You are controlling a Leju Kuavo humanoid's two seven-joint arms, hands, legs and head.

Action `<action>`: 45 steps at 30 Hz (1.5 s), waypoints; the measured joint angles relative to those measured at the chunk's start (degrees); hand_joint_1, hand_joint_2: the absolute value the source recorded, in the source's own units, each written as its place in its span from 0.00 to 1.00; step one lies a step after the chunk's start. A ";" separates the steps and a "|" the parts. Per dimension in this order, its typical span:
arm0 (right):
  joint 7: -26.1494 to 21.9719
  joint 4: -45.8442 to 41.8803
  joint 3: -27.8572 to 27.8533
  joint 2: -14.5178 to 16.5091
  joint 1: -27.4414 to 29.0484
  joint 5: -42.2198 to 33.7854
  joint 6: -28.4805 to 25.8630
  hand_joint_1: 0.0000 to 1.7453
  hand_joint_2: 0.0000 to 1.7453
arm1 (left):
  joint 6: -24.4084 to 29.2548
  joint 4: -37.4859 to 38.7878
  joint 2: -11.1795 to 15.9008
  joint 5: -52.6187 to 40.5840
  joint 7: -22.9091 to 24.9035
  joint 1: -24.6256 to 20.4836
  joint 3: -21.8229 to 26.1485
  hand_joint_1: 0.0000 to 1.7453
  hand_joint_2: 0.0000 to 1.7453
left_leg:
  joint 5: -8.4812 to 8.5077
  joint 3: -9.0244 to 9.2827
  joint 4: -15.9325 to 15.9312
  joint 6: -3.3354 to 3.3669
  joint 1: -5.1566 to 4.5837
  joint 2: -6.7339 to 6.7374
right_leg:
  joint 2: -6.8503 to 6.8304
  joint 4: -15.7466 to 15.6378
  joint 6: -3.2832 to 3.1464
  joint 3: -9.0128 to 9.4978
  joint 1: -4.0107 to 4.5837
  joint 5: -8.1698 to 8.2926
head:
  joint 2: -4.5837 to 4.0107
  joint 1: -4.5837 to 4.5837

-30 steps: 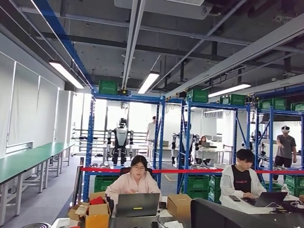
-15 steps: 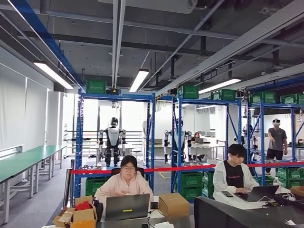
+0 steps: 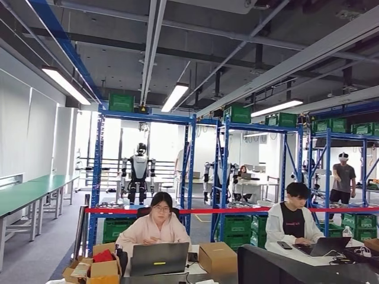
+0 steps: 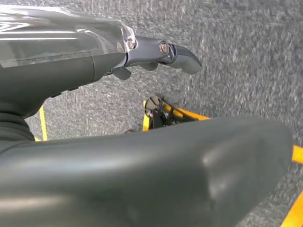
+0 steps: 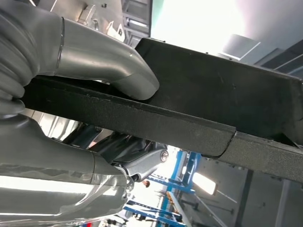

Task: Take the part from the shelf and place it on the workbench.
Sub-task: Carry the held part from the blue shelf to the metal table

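Note:
In the right wrist view my right hand (image 5: 82, 52) grips a long flat black part (image 5: 214, 94). The thumb lies across one face of the part and the fingers (image 5: 64, 175) close under the other. My left hand (image 4: 107, 52) hangs over grey floor with a dark finger stretched out and nothing in it. Long green workbenches (image 3: 26, 195) run along the left wall in the head view. Blue shelf racks (image 3: 143, 118) with green bins stand across the room.
Two people sit at laptops behind a near desk (image 3: 214, 275) with cardboard boxes (image 3: 217, 257). A red barrier tape (image 3: 223, 210) crosses the racks. Other robots stand behind it, and a person stands at far right. Yellow floor lines (image 4: 296, 153) lie below my left hand.
The whole head picture has shifted a little to the left, so the camera has turned; the things in the room have kept their places.

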 joint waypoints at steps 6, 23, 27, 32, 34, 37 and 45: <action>-0.15 0.06 0.00 -0.01 0.18 0.02 -0.01 1.00 1.00 | 0.00 0.00 0.00 0.01 -0.04 0.04 -0.01 0.00 1.00 | -2.60 3.53 -0.34 -0.77 -0.07 -0.22 | -0.10 -10.55 -1.37 0.47 0.51 11.34 | 0.02 -0.02; -0.30 0.17 -0.16 0.15 0.60 -0.13 0.27 1.00 1.00 | -0.19 0.00 0.27 -0.14 -0.37 0.00 -0.07 0.00 1.00 | 2.12 -2.55 1.76 -1.34 -0.88 -0.20 | 0.55 -14.93 -2.40 8.25 0.66 5.41 | 0.03 -0.09; -0.42 0.13 -0.48 0.15 0.65 -0.19 0.34 1.00 1.00 | -0.20 0.00 0.29 -0.19 -0.51 0.00 -0.10 0.00 1.00 | 1.17 -1.32 0.03 -0.45 -0.31 -0.31 | 0.36 -12.82 -1.20 7.27 0.53 4.00 | 0.04 -0.08; -0.61 0.24 -0.98 0.11 0.92 -0.23 0.34 1.00 1.00 | -0.30 0.00 0.31 -0.31 -0.59 -0.10 -0.11 0.00 1.00 | -0.64 1.32 -0.41 -0.29 0.09 -0.32 | -0.02 2.01 0.15 -2.78 -0.26 1.46 | 0.00 -0.09; -0.61 0.25 -1.04 0.10 0.95 -0.23 0.34 1.00 1.00 | -0.32 0.00 0.31 -0.32 -0.59 -0.02 -0.13 0.00 1.00 | -1.79 3.01 -0.42 -0.65 0.25 -0.37 | -0.06 -3.18 0.21 -2.08 -0.35 6.91 | 0.00 -0.09; -0.63 0.32 -1.17 0.08 0.90 -0.24 0.34 1.00 1.00 | -0.34 0.00 0.31 -0.33 -0.60 -0.19 -0.15 0.00 1.00 | -3.06 4.54 -0.79 -1.42 0.22 -0.43 | -0.14 -11.14 -0.62 0.62 0.04 11.29 | 0.03 -0.06; -0.87 0.24 -1.55 0.07 0.78 -0.38 0.81 1.00 1.00 | -0.69 0.00 0.28 -0.67 -1.11 -0.63 -0.69 0.00 1.00 | -8.17 -1.64 10.54 -2.77 -0.05 -0.19 | -0.20 -14.05 -3.40 3.63 0.06 8.81 | 0.02 -0.02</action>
